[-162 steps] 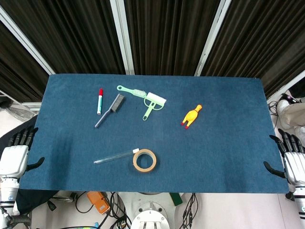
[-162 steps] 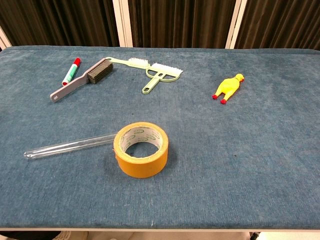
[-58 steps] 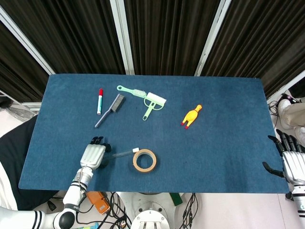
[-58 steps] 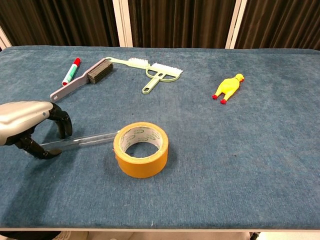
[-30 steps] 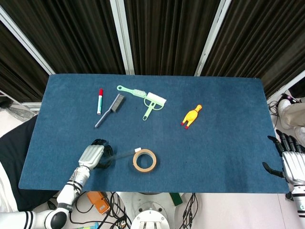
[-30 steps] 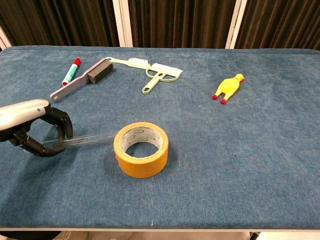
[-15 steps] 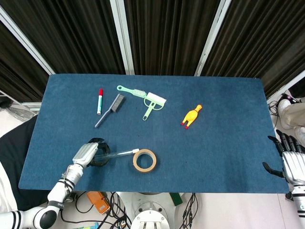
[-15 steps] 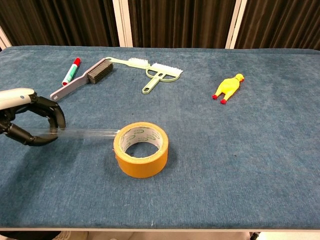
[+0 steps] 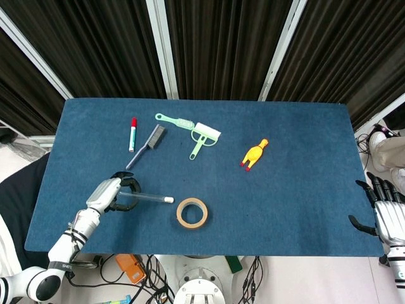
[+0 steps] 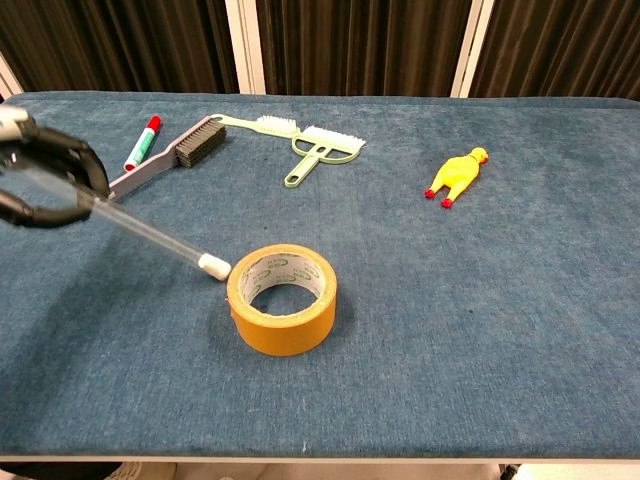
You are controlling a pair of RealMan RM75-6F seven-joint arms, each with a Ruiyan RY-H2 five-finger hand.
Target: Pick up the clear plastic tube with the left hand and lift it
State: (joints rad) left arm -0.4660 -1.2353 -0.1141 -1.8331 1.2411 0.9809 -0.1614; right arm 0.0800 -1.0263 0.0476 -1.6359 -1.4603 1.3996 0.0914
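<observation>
The clear plastic tube (image 9: 147, 197) (image 10: 155, 235) with a white cap is off the blue table, tilted, its capped end pointing toward the tape roll. My left hand (image 9: 109, 194) (image 10: 45, 180) grips its other end at the table's front left, dark fingers curled around it. My right hand (image 9: 387, 215) hangs off the table's right edge with fingers spread and nothing in it; the chest view does not show it.
A yellow tape roll (image 9: 192, 213) (image 10: 283, 298) lies just right of the tube's cap. Further back lie a red-capped marker (image 9: 133, 133), a grey brush (image 9: 147, 145), a green brush and dustpan (image 9: 195, 132) and a yellow rubber chicken (image 9: 254, 154).
My left hand came in from the table's left edge, closed around the tube and has raised it up and leftward; the tube's capped end has left the tape roll.
</observation>
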